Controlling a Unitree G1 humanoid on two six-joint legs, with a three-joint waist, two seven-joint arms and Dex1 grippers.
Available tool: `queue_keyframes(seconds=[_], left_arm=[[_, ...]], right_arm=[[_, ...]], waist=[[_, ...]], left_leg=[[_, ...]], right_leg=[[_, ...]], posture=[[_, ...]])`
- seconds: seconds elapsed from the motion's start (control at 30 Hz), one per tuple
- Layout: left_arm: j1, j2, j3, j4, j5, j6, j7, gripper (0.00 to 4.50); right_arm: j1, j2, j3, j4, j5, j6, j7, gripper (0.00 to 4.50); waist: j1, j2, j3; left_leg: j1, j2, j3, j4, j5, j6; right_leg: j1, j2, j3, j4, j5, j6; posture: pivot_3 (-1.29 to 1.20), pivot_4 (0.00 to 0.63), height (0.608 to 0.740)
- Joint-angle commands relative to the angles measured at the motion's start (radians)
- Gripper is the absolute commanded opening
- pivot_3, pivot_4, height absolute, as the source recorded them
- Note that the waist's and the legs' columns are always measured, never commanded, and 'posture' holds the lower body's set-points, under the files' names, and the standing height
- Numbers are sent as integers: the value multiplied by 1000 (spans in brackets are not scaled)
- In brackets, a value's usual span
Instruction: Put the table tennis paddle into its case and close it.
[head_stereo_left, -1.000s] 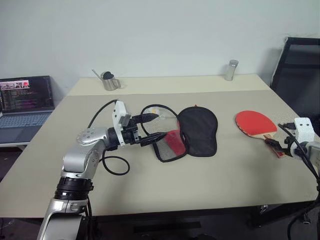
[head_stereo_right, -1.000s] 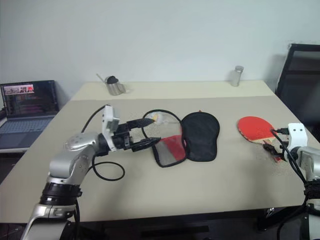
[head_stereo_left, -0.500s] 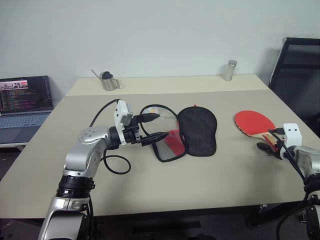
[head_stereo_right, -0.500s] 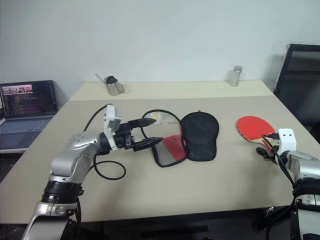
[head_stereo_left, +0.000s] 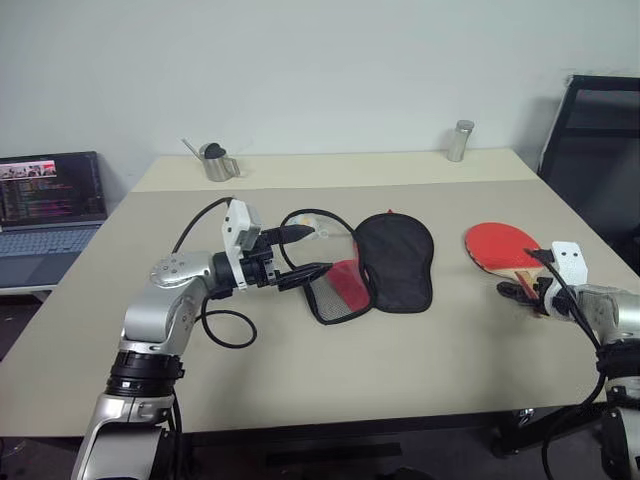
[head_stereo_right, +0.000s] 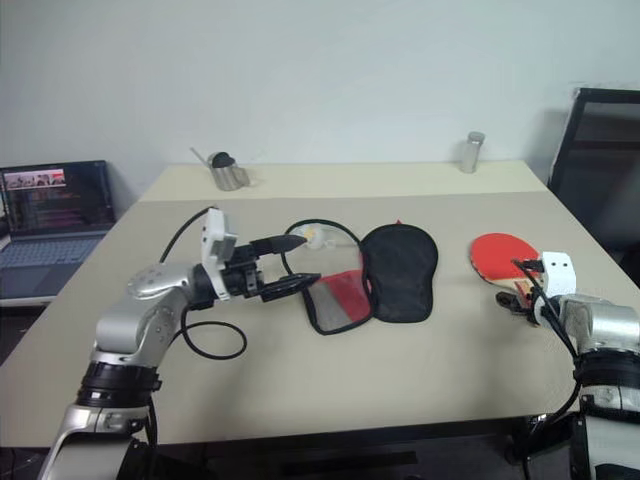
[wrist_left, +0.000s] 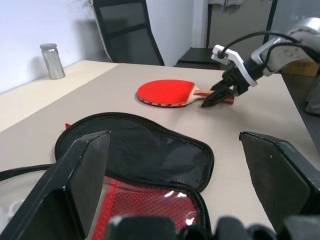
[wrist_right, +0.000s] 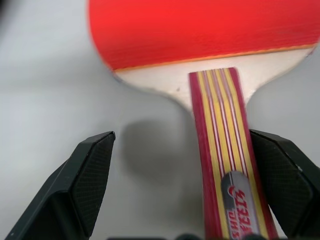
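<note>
The table tennis paddle (head_stereo_left: 503, 245) lies flat at the table's right, red face up, its striped handle (wrist_right: 218, 150) pointing toward my right arm. My right gripper (head_stereo_left: 518, 292) is open and low at the handle's end, with the handle between its fingers (wrist_right: 80, 185) and off centre toward one of them. The case (head_stereo_left: 382, 262) lies unzipped in the middle of the table, its black half (wrist_left: 135, 147) spread beside the red mesh half (head_stereo_left: 338, 290). My left gripper (head_stereo_left: 318, 250) is held open and level at the case's left rim, nothing between its fingers (wrist_left: 75, 185).
A metal cup (head_stereo_left: 216, 163) and a metal canister (head_stereo_left: 460, 140) stand near the far edge. A laptop (head_stereo_left: 52, 200) sits off the table's left side and a black chair (head_stereo_left: 600, 150) stands beyond its right. A black cable (head_stereo_left: 228, 335) loops beside my left arm.
My right gripper has moved left and slightly down, from beyond the handle's end to around the handle. The left gripper and case have stayed in place; the paddle has shifted slightly left.
</note>
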Motion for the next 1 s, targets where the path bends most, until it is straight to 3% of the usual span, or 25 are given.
queue_keyframes(seconds=[0.03, 0.23, 0.53, 0.8, 0.9, 1.0], left_arm=[[-10, 15, 27, -15, -2, -26, 2, 4500], [-19, 10, 20, -1, 0, -36, -3, 4500], [-28, 4, 15, 11, 8, -52, 0, 4500], [-13, 9, 21, -1, 11, -53, 5, 4500], [-11, 11, 23, -2, 12, -53, 6, 4500], [-7, 14, 26, -4, 13, -53, 7, 4500]], right_arm=[[36, 40, -41, -177, 54, 125, -44, 4483], [60, 86, -12, -273, 28, 108, -99, 4483], [-19, 126, 33, -18, -91, -162, -211, 4483], [-72, 143, 42, 111, -117, -234, -235, 4483], [-78, 143, 44, 120, -117, -217, -237, 3968], [-79, 147, 35, 121, -104, -194, -241, 2991]], waist=[[0, 0, 0], [0, 0, 0], [-1, 0, 0], [-3, -1, -1], [-3, -1, -1], [-3, -3, -2]], left_leg=[[0, 0, 0, 0, 0, 0], [0, 0, 0, 0, 0, 0], [0, 0, 0, 0, 0, 0], [1, 0, 1, 0, 0, 0], [1, 0, 2, 1, 0, 0], [2, 0, 3, 1, 0, 0]], right_leg=[[0, 0, 0, 0, 0, 0], [0, 0, 0, 0, 0, 0], [0, 0, 1, 0, 0, 0], [0, 0, 2, 0, 0, 1], [0, 0, 4, 1, 1, 2], [0, 2, 8, 1, 1, 2]], posture=[[0, 150, 740], [0, 150, 740], [0, 150, 740], [0, 150, 740], [0, 150, 740], [0, 150, 740]])
